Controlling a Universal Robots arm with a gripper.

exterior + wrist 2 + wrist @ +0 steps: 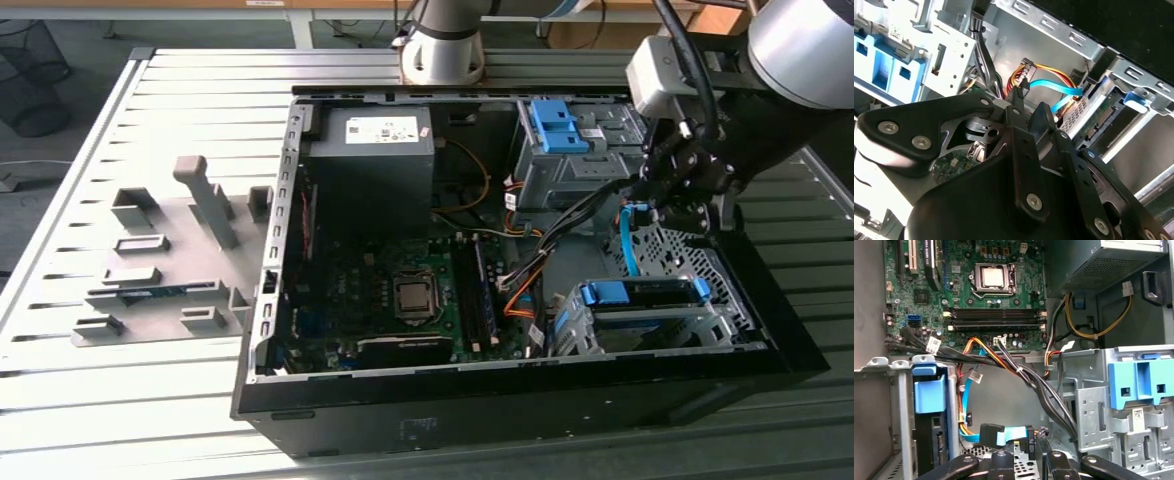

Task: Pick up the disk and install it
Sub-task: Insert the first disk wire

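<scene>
Disk (pixel 641 293) sits slotted in a metal cage (pixel 727 328) just beside the mobo (pixel 350 272), on the exterior view's right, blue handle showing, apart from the gripper (pixel 674 205). Gripper hangs beside the mobo on that same side, btw the disk's cage & a second cage (pixel 594 172) w/ a blue bracket (pixel 550 125) on top. Jaws look only slightly apart in the first wrist view, nothing held.

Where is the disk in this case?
In the open computer case, find the metal cage in the near corner on the exterior view's right. The blue-handled disk sits inside it; the other blue part, a bracket, tops the far cage.
</scene>
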